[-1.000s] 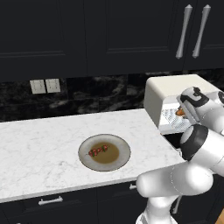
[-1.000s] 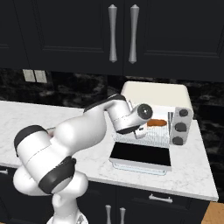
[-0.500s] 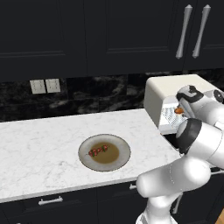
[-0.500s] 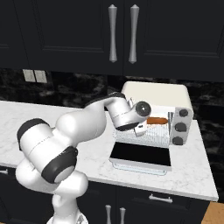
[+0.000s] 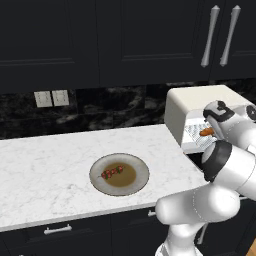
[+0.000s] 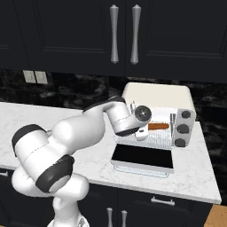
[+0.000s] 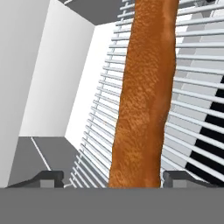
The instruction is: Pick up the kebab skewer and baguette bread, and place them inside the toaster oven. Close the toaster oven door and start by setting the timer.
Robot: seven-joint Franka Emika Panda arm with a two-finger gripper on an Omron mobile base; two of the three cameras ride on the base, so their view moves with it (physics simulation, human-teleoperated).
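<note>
1. Hand view showed the baguette bread [image 7: 146, 96] running up the middle of the frame, lying on the wire rack [image 7: 192, 100] inside the toaster oven [image 7: 52, 65]
2. The gripper [image 7: 113, 178] had its two dark fingertips [image 7: 46, 178] at the bottom edge, one on each side of the loaf and apart from it, so the pincer stood wide open with nothing in its hold
3. Right base view had the toaster oven [image 6: 157, 95] right of centre, the toaster oven door [image 6: 142, 157] folded down flat on the counter [image 6: 195, 173], and the baguette bread [image 6: 158, 126] visible in the opening
4. Left base view put the plate [image 5: 119, 174] low in the middle, with the kebab skewer [image 5: 112, 172] lying on it, well apart from the oven at the right edge
5. The arm reached into the oven mouth at the right of that frame, beside the orange loaf end [image 5: 206, 132]
</note>
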